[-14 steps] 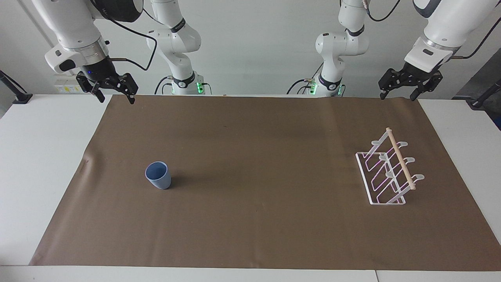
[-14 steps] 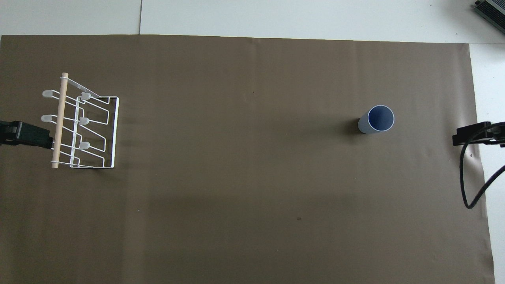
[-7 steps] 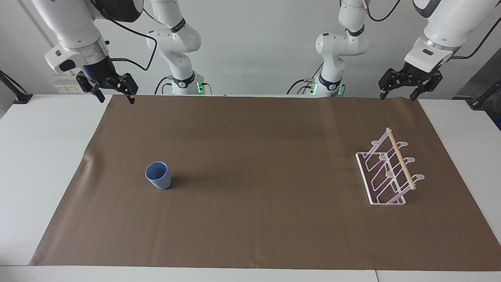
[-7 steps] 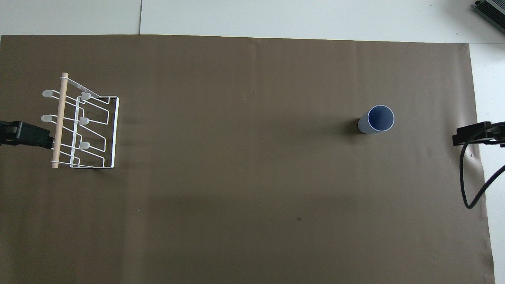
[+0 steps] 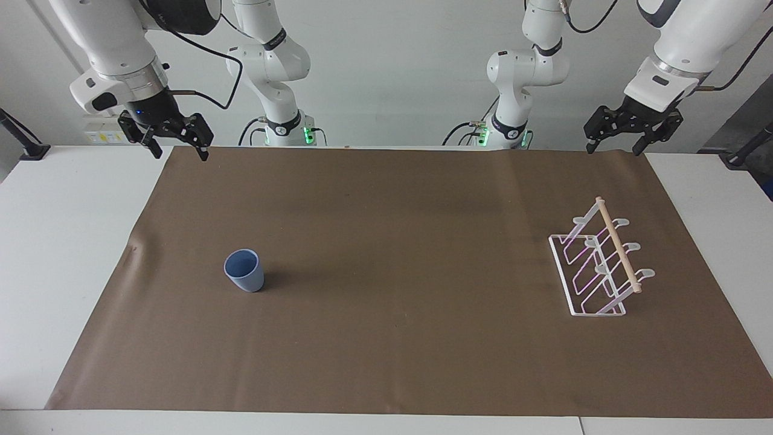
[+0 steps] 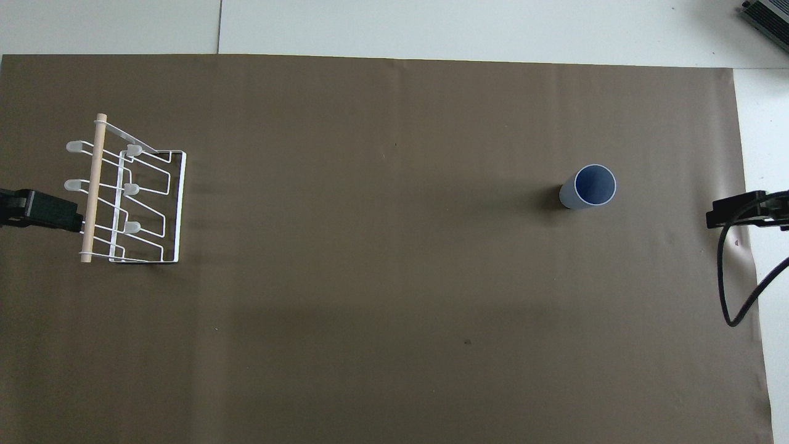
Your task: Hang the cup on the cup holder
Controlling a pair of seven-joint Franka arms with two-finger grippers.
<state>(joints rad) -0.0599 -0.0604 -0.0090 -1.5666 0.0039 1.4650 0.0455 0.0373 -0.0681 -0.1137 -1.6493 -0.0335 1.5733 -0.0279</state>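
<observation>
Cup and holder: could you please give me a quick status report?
Left gripper and right gripper open, raised at the robots' edge. Cup upright on the mat, untouched. Holder bare; nothing between them.

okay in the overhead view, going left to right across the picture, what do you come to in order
Left gripper → cup holder → cup → right gripper, all over or on the brown mat.

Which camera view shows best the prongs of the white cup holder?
The overhead view: the cup holder lies open from above, each prong and rounded tip apart. In the facing view the cup holder is seen slantwise and its prongs overlap behind the dowel.
</observation>
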